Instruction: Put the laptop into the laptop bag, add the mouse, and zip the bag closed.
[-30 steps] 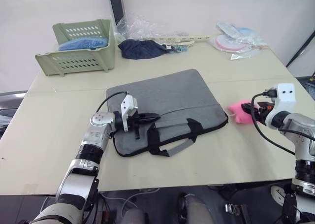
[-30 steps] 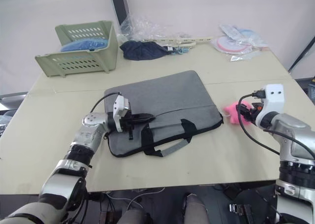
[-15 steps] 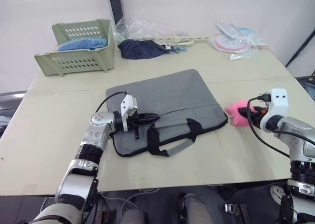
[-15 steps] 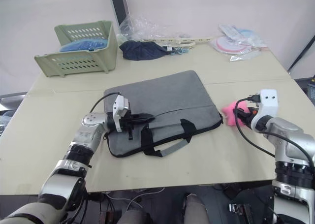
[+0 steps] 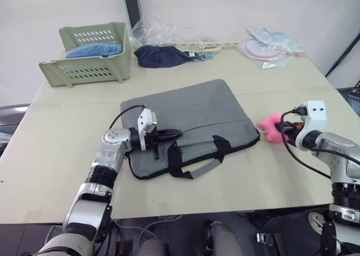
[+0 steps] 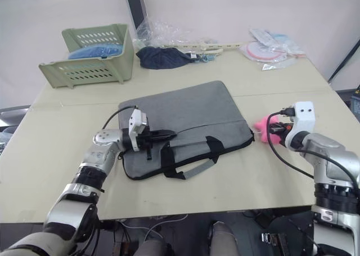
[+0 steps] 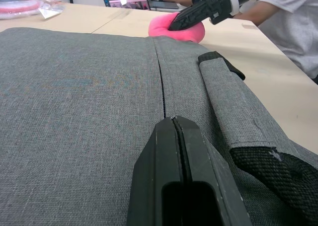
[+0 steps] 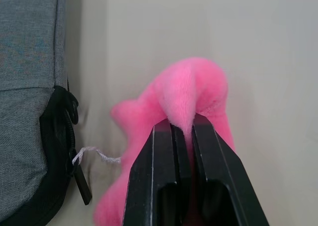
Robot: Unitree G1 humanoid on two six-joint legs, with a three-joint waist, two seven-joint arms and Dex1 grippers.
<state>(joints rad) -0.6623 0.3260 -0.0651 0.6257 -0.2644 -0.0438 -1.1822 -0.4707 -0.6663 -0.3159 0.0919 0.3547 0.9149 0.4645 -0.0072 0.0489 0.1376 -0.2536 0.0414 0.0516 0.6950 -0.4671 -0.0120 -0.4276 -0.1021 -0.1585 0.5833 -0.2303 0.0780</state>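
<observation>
The grey laptop bag (image 5: 191, 112) lies flat in the middle of the table with its black handles (image 5: 216, 149) toward me. My left gripper (image 5: 179, 134) is shut and rests on the bag, its fingertips (image 7: 174, 119) on the black zipper line (image 7: 161, 77). Just past the bag's right corner, my right gripper (image 5: 284, 131) is shut on a fuzzy pink lump (image 8: 189, 87), pinching a fold of its plush. A zipper pull (image 8: 82, 186) with a white thread hangs at that corner. A laptop is in view beyond the table; the mouse is out of view.
At the back left stands a green slotted basket (image 5: 93, 64) with something blue in it. A dark navy cloth bundle (image 5: 162, 55) and clear plastic bags (image 5: 270, 46) line the far edge. A person (image 7: 293, 22) sits beyond the table's right side.
My right gripper has come down a little onto the pink lump and closed on it. The left gripper and the bag have not moved.
</observation>
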